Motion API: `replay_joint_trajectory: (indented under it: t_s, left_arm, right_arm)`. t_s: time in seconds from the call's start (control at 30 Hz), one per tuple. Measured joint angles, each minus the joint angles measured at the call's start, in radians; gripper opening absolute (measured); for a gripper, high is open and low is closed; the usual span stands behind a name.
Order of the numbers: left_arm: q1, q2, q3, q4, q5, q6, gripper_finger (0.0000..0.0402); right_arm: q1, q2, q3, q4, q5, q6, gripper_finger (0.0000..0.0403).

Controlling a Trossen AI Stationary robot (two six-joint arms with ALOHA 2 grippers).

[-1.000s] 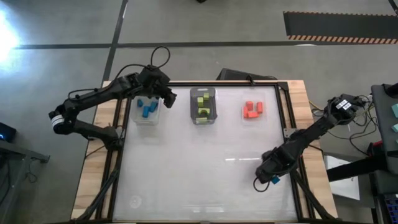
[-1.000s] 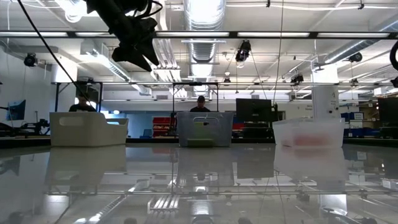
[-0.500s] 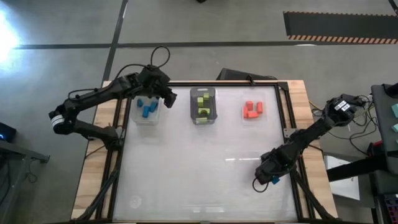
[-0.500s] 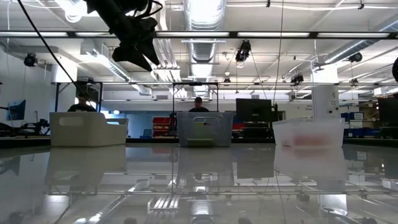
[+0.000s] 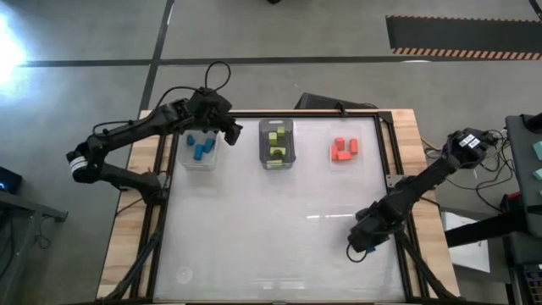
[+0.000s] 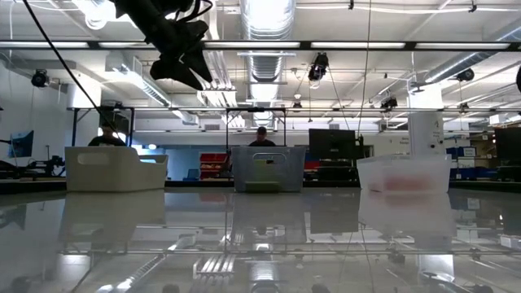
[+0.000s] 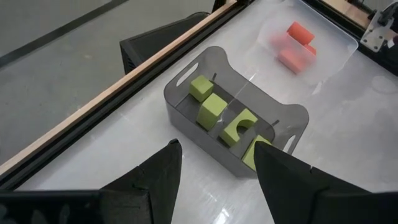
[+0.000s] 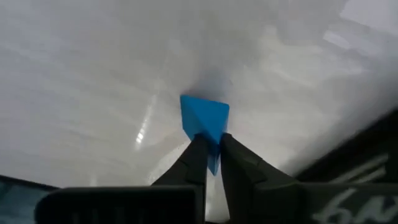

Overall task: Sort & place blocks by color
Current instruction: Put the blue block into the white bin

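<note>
Small solid blue block [image 8: 205, 119], wedge-looking from this angle, sits at the near right part of the glossy white tabletop [image 5: 271, 229], close to the right rail. Right gripper [image 8: 209, 149] is low over it, fingers pinched nearly together on the block's near edge, so it has hold of it, though only by a thin bite. In the high view the block itself is hidden under the right gripper [image 5: 366, 240].

Handling guess: light, rigid, smooth-faced, not fragile. Slippery table and a narrow edge grip mean it could twist or pop out; flat opposite faces would be the safer hold.

Far side of table, three bins in a row: clear plastic bin with blue blocks [image 5: 199, 149] on the left, grey bin with lime green blocks [image 7: 224, 115] in the middle, clear bin with orange-red blocks [image 5: 344, 149] on the right. Left gripper [image 7: 214, 165] hovers above, between the blue and green bins, fingers spread apart, holding nothing.
</note>
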Motion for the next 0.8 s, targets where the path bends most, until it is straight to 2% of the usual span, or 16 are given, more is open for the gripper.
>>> replay_joint_trajectory:
  t_s: [0.17, 0.37, 0.63, 0.8]
  left_arm:
    - [0.000, 0.000, 0.000, 0.001, 0.001, -0.001, 0.0185]
    - [-0.017, 0.000, 0.000, 0.029, 0.020, -0.050, 0.0185]
    - [-0.047, 0.000, 0.000, 0.064, 0.031, -0.047, 0.0185]
    - [-0.109, 0.005, 0.000, 0.205, 0.207, 0.017, 0.0185]
  right_arm:
    - [-0.001, -0.101, -0.003, -0.002, 0.170, 0.048, 0.0011]
    - [-0.005, -0.250, -0.003, 0.029, 0.493, 0.109, 0.0008]
    - [-0.032, -0.339, -0.003, 0.077, 0.735, 0.067, 0.0008]
    - [-0.071, -0.360, -0.003, 0.214, 0.923, -0.032, 0.0008]
